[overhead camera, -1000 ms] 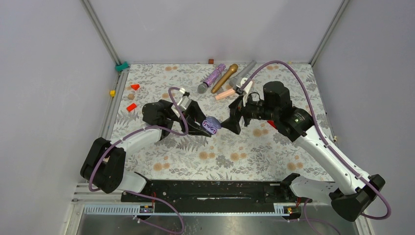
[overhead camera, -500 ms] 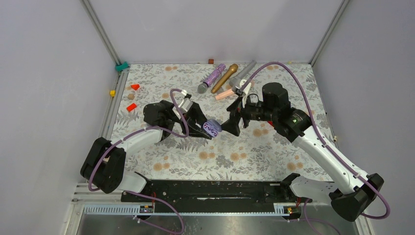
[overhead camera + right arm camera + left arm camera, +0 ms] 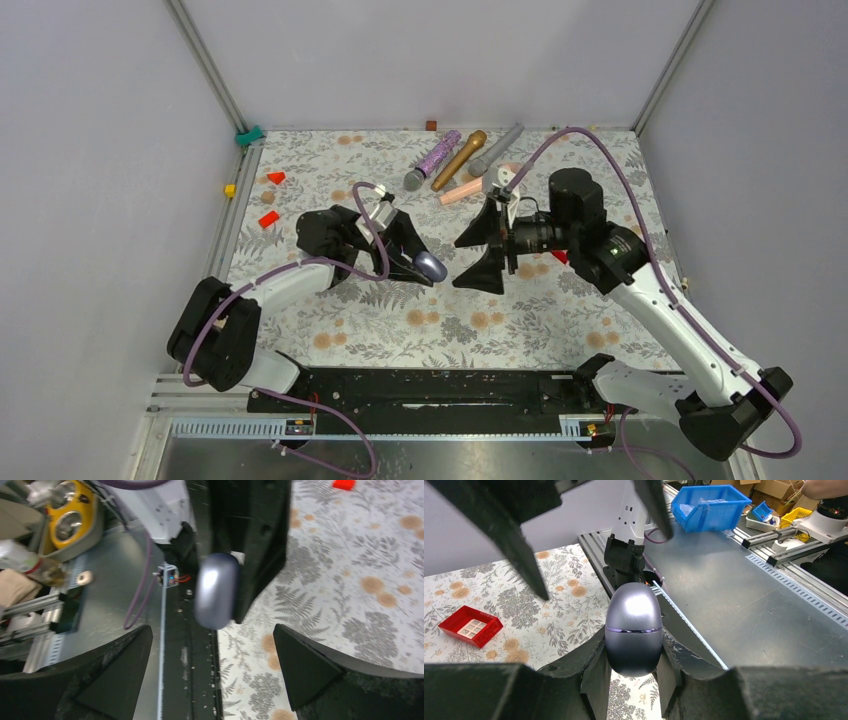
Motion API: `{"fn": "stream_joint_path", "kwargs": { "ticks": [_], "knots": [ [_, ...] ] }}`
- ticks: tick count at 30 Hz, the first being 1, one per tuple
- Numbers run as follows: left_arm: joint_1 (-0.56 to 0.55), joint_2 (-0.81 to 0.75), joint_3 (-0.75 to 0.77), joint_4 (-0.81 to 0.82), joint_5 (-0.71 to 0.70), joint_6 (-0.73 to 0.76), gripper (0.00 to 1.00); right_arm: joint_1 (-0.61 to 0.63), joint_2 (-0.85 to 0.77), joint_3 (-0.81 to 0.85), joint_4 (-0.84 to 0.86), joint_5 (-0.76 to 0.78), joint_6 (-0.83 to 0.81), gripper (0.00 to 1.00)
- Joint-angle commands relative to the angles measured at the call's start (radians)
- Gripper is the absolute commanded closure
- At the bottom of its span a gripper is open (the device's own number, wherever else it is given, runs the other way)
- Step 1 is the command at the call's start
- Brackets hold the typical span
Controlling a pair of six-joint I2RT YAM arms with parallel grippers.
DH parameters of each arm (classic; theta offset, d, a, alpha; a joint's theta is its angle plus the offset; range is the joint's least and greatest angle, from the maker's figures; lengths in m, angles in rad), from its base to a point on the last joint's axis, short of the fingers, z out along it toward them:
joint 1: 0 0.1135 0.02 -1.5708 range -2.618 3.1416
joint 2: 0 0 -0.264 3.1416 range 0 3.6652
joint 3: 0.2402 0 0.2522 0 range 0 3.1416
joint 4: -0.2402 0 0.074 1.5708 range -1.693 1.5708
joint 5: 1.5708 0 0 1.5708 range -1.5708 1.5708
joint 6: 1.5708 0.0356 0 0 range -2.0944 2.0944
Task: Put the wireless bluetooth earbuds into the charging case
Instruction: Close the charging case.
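The closed case [image 3: 633, 627] is gripped in the left gripper [image 3: 633, 661], its long axis pointed straight ahead at the right gripper [image 3: 456, 266], which is spread wide just beyond it.

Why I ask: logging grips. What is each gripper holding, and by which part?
Left gripper clamps the closed purple charging case by its sides near one end; right gripper is open, holding nothing.

The charging case [image 3: 632, 627] between the left gripper [image 3: 633, 655] fingers [image 3: 591, 677] looks like smooth glossy plastic, fingers themselves matt black, kinda grainy.
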Motion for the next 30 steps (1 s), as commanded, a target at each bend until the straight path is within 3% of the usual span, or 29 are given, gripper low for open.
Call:
{"fn": "stream_joint_path", "kwargs": {
  "ticks": [1, 7, 11, 13, 16, 23, 30],
  "knots": [
    [-0.003, 0.005, 0.001, 0.048, -0.009, 0.014, 0.87, -0.038, -0.058, 0.071, 0.040, -0.213, 0.091, 0.01],
    [-0.003, 0.015, -0.003, 0.047, -0.026, 0.018, 0.87, -0.066, -0.083, 0.056, 0.037, -0.175, 0.081, 0.01],
    [0.001, 0.065, -0.026, -0.022, -0.126, 0.067, 0.86, -0.083, -0.090, 0.058, -0.007, 0.258, 0.025, 0.01],
    [0.003, 0.109, -0.018, -0.150, -0.186, 0.126, 0.86, -0.096, -0.083, 0.050, -0.011, 0.460, 0.011, 0.01],
    [0.002, 0.181, 0.015, -0.400, -0.281, 0.250, 0.87, -0.117, -0.077, 0.035, -0.007, 0.620, 0.008, 0.00],
    [0.004, 0.281, 0.200, -1.130, -0.585, 0.525, 0.88, -0.141, -0.071, 0.023, -0.003, 0.720, 0.015, 0.00],
    [0.081, 0.479, 0.369, -1.345, -0.650, 0.416, 0.88, -0.164, -0.064, 0.006, 0.014, 0.701, 0.030, 0.01]
  ]
}}
